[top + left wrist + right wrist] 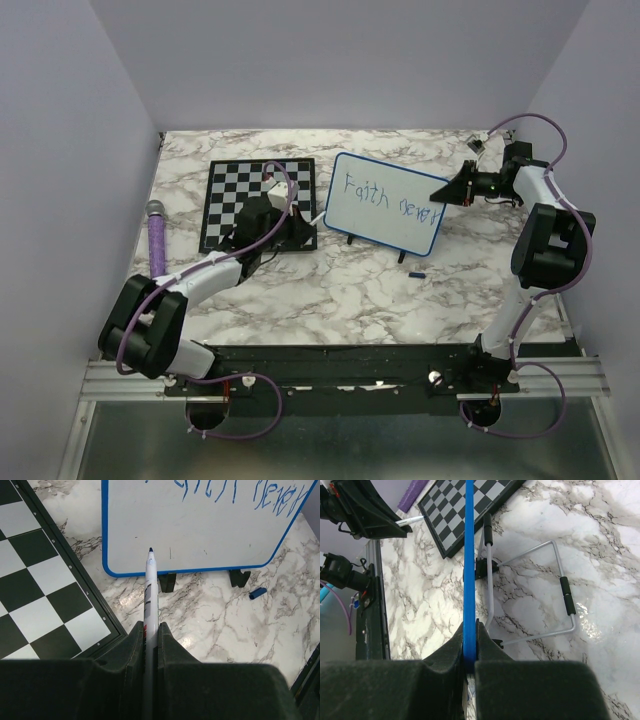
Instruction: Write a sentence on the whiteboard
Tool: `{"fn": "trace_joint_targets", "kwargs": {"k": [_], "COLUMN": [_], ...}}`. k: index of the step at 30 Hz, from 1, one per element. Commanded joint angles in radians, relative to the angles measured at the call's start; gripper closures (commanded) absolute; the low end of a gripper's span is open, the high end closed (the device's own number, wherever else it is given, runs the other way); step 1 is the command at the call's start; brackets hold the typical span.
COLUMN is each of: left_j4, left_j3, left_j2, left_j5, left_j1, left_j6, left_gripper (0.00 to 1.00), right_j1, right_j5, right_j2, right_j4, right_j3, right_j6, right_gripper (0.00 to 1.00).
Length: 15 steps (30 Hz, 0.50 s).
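Observation:
The whiteboard (pixel 385 205) stands propped on the marble table, blue-framed, with the blue words "Faith never" (pixel 392 198) along its upper part. My left gripper (pixel 303 224) is just left of the board, shut on a white marker (pixel 149 587). The marker's blue tip (pixel 151 550) points at the bare lower-left area of the whiteboard (pixel 210 535); whether it touches I cannot tell. My right gripper (pixel 452 188) is shut on the board's right edge. In the right wrist view the blue frame (pixel 469 555) runs between its fingers (pixel 451 647).
A black-and-white chessboard (pixel 258 200) lies left of the whiteboard, under my left arm. The marker's blue cap (pixel 418 271) lies on the table in front of the board. A purple cylinder (pixel 157 238) rests by the left wall. The board's wire stand (pixel 555 587) spreads behind it.

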Motion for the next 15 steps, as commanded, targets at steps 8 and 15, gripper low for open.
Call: {"fn": "trace_joint_targets", "kwargs": {"k": [8, 15], "left_j4": [0.005, -0.016], "left_j3": [-0.008, 0.005], "left_j2": [-0.046, -0.046], "left_j5": [-0.07, -0.105], "left_j1": [-0.028, -0.051], "left_j6": [0.01, 0.023], "left_gripper": [1.0, 1.0], "right_j1": [0.002, 0.004], "right_j5": [0.027, 0.027], "right_j2": [-0.002, -0.002], "right_j4": [-0.009, -0.009], "right_j3": [0.025, 0.025], "right_j6": [-0.038, -0.039], "right_gripper": [0.99, 0.99]}}
